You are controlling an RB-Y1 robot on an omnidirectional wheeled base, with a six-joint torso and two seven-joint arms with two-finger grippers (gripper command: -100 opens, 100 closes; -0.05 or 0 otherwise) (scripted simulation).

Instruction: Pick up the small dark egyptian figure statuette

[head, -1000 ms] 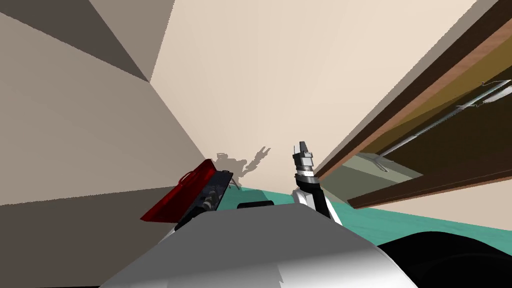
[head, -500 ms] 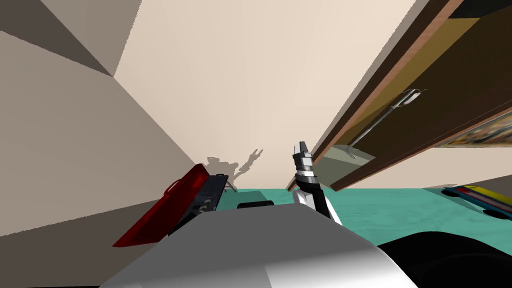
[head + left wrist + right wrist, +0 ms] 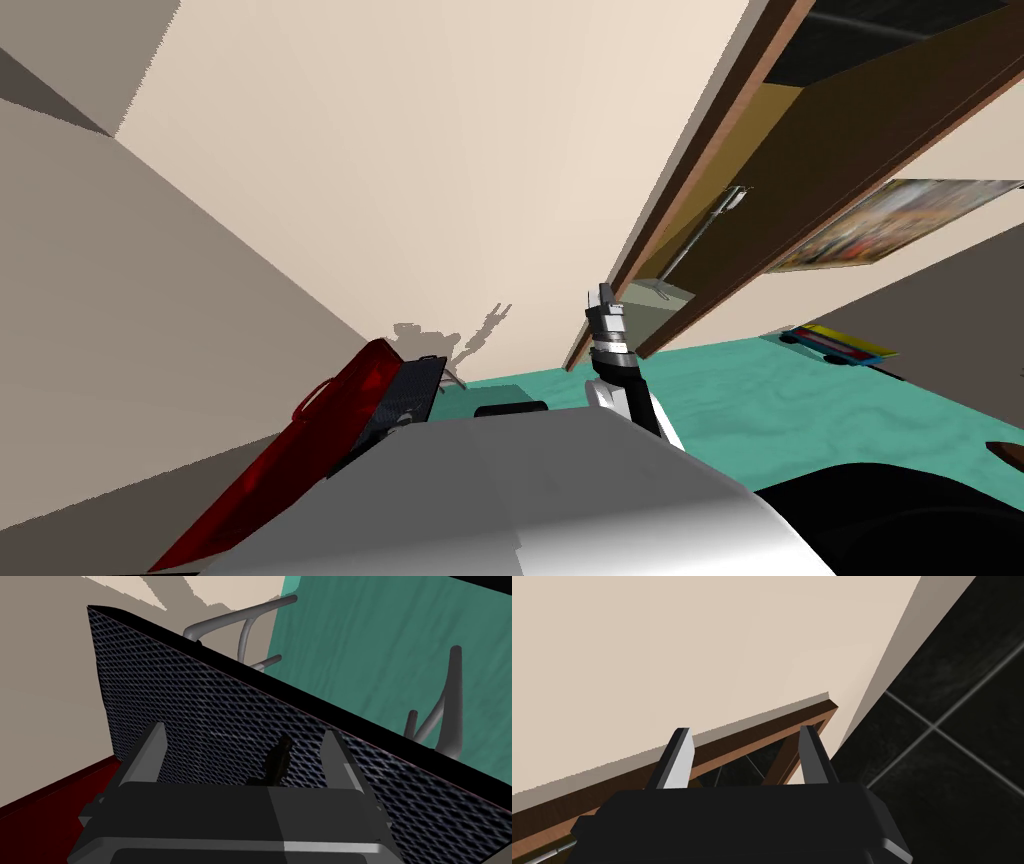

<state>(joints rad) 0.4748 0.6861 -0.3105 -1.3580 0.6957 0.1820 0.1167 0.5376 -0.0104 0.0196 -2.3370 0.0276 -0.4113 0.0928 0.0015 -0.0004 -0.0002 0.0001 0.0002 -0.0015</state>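
Our left gripper [image 3: 244, 731] stands wide open and grips nothing. The small dark statuette [image 3: 277, 760] sits between its fingers, nearer one than the other and touching neither, seen against a dark mesh panel [image 3: 200, 701]. A red case [image 3: 330, 420] borders the panel. Grey tube legs [image 3: 240, 626] and the teal floor [image 3: 360, 641] lie beyond. Our right gripper [image 3: 604, 293], raised ahead of the torso, is likewise open and empty.
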